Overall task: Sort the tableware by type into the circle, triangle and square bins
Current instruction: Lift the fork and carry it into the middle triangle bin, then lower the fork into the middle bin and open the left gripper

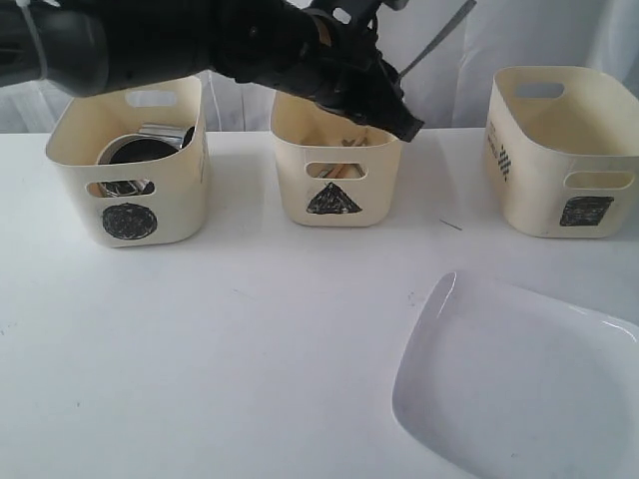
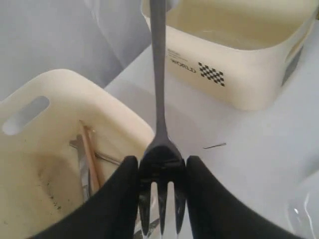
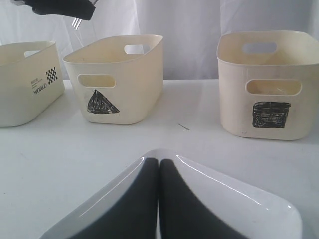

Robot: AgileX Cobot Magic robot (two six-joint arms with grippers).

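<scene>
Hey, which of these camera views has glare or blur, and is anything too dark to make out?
Exterior view: the white table is washed out, and the left gripper and its arm are near-black with little detail. Right wrist view: bright glare streaks run along the rim of the large white plate. Left wrist view: the close-up tines of the metal fork look soft.

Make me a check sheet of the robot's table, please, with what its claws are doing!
Surface: white table, faintly scuffed.
Job's things: fork held above triangle bin; chopsticks inside it; steel pieces in circle bin; square bin looks empty; plate on table.
Clutter: thin dark sliver on table.
Grippers: left gripper shut on fork; right gripper shut, empty, above plate.
Cables: nothing seen.
Surroundings: white curtain behind.
</scene>
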